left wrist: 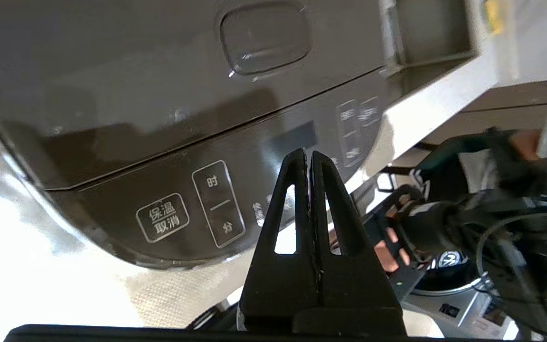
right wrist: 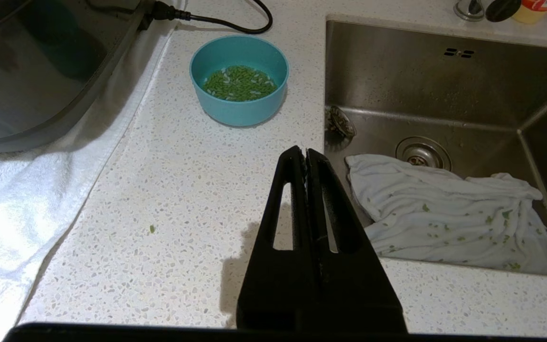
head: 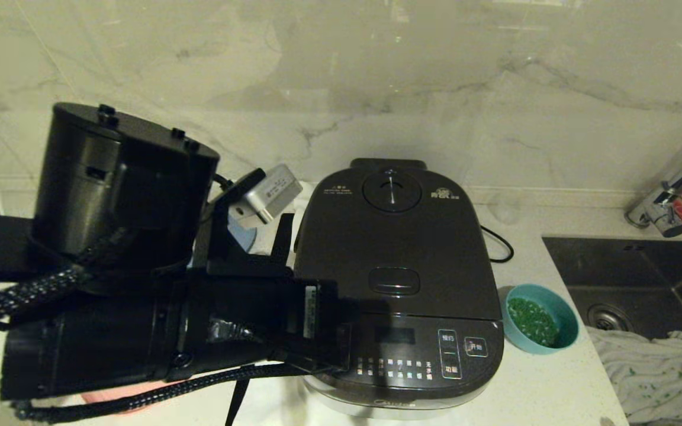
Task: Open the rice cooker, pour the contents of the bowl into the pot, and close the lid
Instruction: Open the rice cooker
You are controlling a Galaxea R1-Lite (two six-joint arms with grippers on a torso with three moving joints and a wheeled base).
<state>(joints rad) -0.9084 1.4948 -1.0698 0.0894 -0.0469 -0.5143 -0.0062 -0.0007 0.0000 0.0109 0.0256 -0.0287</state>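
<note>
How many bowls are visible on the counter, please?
1: a teal bowl holding green bits, on the counter between the rice cooker and the sink. The left arm covers part of the counter, so another may be hidden.

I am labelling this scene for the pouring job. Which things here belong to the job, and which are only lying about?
Belong to the job:
- rice cooker, lid closed
- teal bowl
- green bits inside it
- left hand, shut, before the button panel

Only lying about:
- sink
- white cloth in the sink
- tap
</note>
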